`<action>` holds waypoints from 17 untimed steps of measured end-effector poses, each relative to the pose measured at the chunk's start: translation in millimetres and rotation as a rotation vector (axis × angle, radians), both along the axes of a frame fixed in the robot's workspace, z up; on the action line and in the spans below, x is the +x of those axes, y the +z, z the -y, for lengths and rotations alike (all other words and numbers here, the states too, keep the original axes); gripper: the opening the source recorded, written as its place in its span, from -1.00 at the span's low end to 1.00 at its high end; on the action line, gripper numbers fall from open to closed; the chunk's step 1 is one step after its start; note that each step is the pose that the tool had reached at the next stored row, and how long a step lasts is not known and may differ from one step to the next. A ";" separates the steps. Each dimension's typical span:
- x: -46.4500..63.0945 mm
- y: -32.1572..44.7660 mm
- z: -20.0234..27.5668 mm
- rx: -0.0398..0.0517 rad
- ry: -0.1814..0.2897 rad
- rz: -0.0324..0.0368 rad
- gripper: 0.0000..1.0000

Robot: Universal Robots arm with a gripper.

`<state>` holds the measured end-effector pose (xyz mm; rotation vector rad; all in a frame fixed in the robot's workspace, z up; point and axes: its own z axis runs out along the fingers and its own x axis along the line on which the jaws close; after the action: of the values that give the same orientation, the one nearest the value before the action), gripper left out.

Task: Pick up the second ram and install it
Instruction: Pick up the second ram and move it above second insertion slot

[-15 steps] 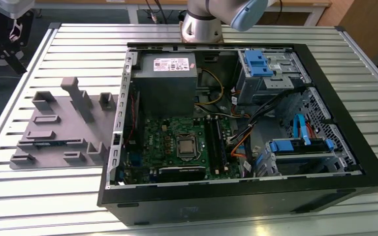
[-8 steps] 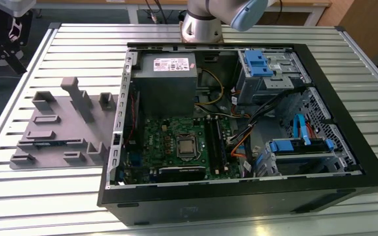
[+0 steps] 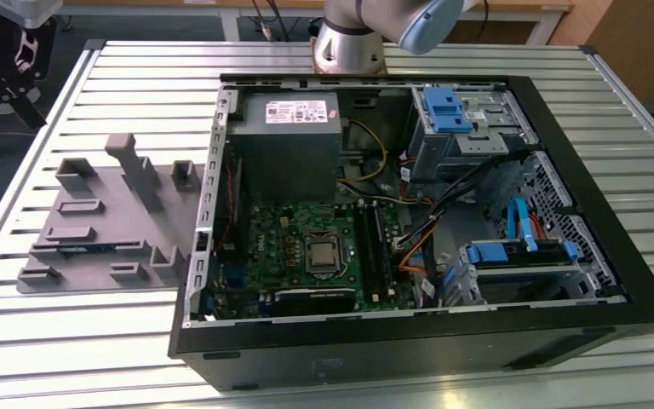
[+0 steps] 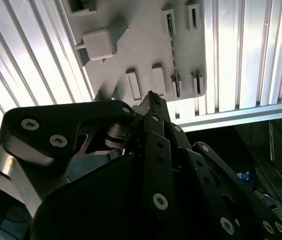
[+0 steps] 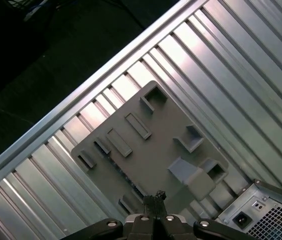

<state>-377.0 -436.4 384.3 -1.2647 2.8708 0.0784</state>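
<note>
Claw [image 4: 151,96] [image 5: 157,196]: in both wrist views the fingers are clenched tip to tip, with nothing between them. It hangs over the edge of the grey tray [image 4: 141,45] [image 5: 151,150]. It is well above the tray.

Second ram [image 3: 91,248]: a thin blue strip lying in a long slot of the tray [image 3: 94,266], to the exterior view's left of the computer case [image 3: 418,341]. In the second wrist view it shows edge-on [image 4: 173,47], apart from the claw tips. Low raised blocks [image 4: 133,85] sit beside the slot, and a taller post [image 3: 134,166] stands farther along the tray.

Tray and case both rest on the slatted metal table [image 3: 77,341].

Inside the case, near side first:
- Green motherboard [image 3: 293,230], with the processor socket [image 3: 321,254] and the long black slots [image 3: 370,247] just beside it.
- Loose cables [image 3: 441,204] run close past those slots toward the drive cages.
- Two drive cages with blue handles [image 3: 520,254] [image 3: 458,111].
- Grey power supply [image 3: 287,136] at the far end.

The arm's base [image 3: 347,47] stands just beyond the case.
</note>
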 end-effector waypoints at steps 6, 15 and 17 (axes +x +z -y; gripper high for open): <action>0.0 -0.1 0.0 0.0000 0.010 0.0000 -0.79; 0.0 -0.2 0.0 0.0000 0.029 0.0000 -0.79; 0.0 -0.2 0.0 -0.0001 0.032 0.0000 -0.79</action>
<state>-377.0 -436.4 384.1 -1.3113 2.8507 0.0784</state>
